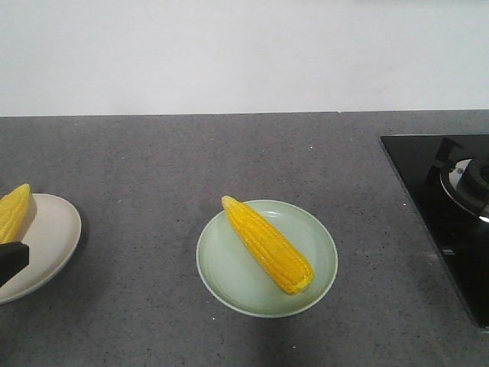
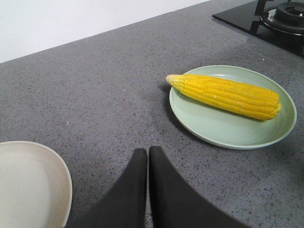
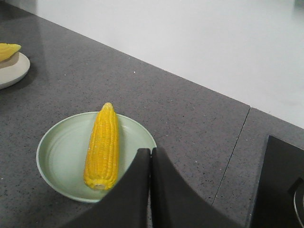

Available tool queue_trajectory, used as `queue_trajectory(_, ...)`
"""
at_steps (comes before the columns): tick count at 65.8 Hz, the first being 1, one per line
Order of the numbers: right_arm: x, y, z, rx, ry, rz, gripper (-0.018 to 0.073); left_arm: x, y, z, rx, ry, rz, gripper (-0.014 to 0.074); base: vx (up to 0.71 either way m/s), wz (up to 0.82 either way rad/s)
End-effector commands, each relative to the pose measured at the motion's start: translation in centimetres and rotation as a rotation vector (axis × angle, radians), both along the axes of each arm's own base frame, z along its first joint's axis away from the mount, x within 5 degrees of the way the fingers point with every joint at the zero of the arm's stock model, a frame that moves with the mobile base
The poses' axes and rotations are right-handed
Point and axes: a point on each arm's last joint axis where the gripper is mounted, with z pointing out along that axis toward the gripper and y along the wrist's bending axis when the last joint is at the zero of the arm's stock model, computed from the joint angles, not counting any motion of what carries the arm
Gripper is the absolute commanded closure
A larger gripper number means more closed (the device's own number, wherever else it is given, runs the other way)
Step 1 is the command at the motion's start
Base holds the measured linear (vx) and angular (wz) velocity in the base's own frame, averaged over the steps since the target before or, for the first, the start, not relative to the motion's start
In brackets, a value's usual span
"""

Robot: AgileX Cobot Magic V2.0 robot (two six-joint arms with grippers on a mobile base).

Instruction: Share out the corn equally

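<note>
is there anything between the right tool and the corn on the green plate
Nothing visible. The right tool, shut, hangs well away from the cob on the green plate, with only plate rim and bare countertop between them.

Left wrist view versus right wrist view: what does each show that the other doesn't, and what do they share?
Only the left wrist view shows the left gripper, its fingers closed together, and a bare stretch of the cream plate. Only the right wrist view shows the right gripper, also shut, and a second corn cob resting on the cream plate's edge. Both show the green plate holding one corn cob, the grey countertop and the black stove.
</note>
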Motion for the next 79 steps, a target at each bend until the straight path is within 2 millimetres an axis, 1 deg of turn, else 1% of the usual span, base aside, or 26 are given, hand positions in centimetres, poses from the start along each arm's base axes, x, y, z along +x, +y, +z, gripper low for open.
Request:
queue_trajectory(1,0.2,-0.1,1.5,0.042,-0.092,-0.017,0.0566,0.2,0.1,1.1,-0.038,-0.048,0.025,0.0603,0.0,0.0)
queue_trajectory(16,0.2,-0.1,1.5,0.042,-0.092,-0.017,0.0566,0.1,0.3,0.9,-0.005,-0.036,0.047,0.0603,0.0,0.0)
queue_trajectory(21,0.2,-0.1,1.5,0.042,-0.092,-0.017,0.0566,-0.1,0.8,0.6,0.002,0.001,0.105,0.0603,0.0,0.0)
queue_trajectory(26,0.2,-0.1,1.5,0.042,-0.092,-0.017,0.0566,-0.5,1.4,0.5,-0.024,0.046,0.203,0.0603,0.0,0.0)
queue_trajectory(34,0.2,-0.1,1.5,0.042,-0.092,-0.017,0.0566,-1.0,2.5,0.0,-0.052,0.02,0.348,0.0603,0.0,0.0)
queue_trajectory(43,0.2,-0.1,1.5,0.041,-0.091,-0.017,0.0566,-1.3,3.3,-2.4,-0.132,-0.081,0.454,0.0603,0.0,0.0)
queue_trajectory(46,0.2,-0.1,1.5,0.041,-0.091,-0.017,0.0566,-1.5,3.4,-3.3,-0.148,-0.117,0.473,0.0603,0.0,0.0)
queue_trajectory(49,0.2,-0.1,1.5,0.041,-0.091,-0.017,0.0566,-1.8,3.6,-4.6,-0.156,-0.142,0.489,0.0603,0.0,0.0)
queue_trajectory(53,0.2,-0.1,1.5,0.041,-0.091,-0.017,0.0566,-2.3,3.7,-5.6,-0.164,-0.178,0.502,0.0603,0.0,0.0)
queue_trajectory(60,0.2,-0.1,1.5,0.041,-0.091,-0.017,0.0566,-3.0,3.9,-7.9,-0.149,-0.19,0.509,0.0603,0.0,0.0)
queue_trajectory(70,0.2,-0.1,1.5,0.041,-0.091,-0.017,0.0566,-3.8,3.9,-10.2,-0.107,-0.199,0.504,0.0603,0.0,0.0)
queue_trajectory(79,0.2,-0.1,1.5,0.041,-0.091,-0.017,0.0566,-4.4,4.0,-12.0,-0.116,-0.234,0.51,0.0603,0.0,0.0)
